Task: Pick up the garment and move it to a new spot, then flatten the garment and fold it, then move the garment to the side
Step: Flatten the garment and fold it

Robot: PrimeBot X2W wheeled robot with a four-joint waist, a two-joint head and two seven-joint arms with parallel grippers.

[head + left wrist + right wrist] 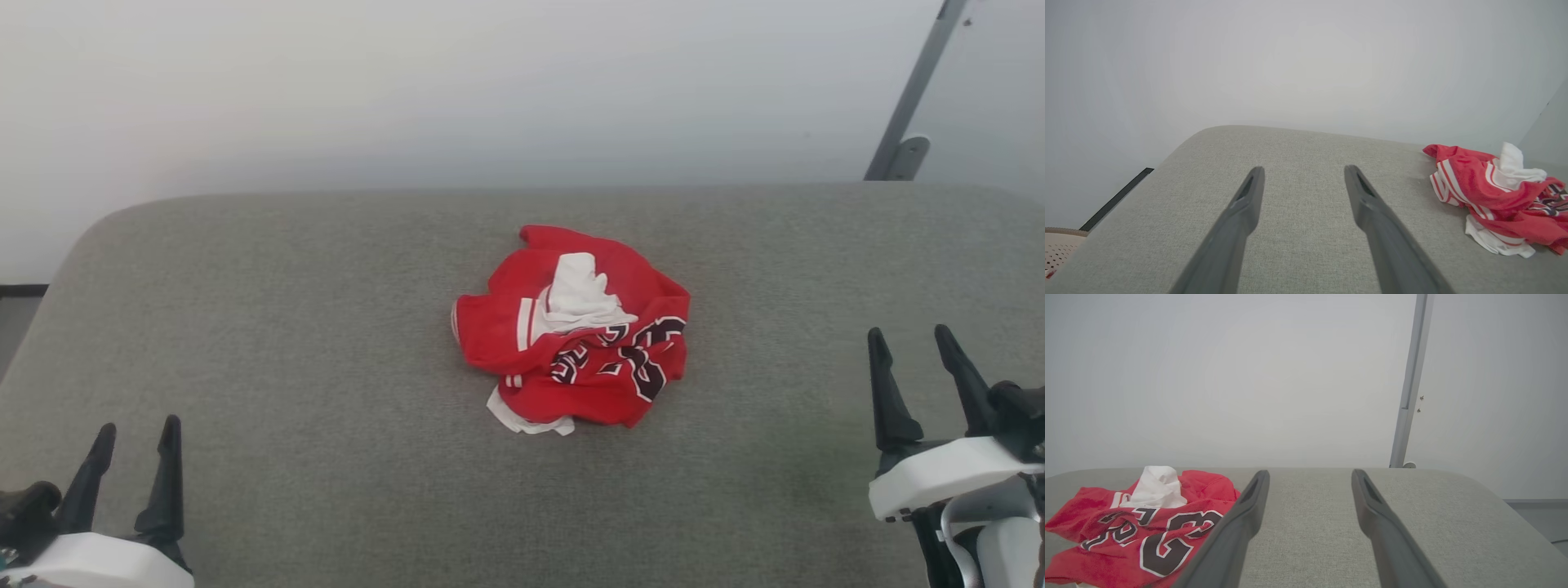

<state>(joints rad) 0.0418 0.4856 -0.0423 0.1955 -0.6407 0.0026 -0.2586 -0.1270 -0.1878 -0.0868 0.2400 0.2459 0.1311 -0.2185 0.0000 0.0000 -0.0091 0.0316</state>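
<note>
My left hand (140, 423) hangs open and empty over the near left of the worktop (326, 327). The shirt (571, 331) lies crumpled mid-worktop, well apart from both hands. My right hand (909, 329) is open and empty, near right.

- crumpled red jersey-style garment (571, 327): its black-and-white chest lettering (645, 369) is folded into creases, unreadable;
- beige perforated basket (1057, 250), far left, cut by the picture's edge;
- grey metal pole (914, 90), far right, top cut off
</note>
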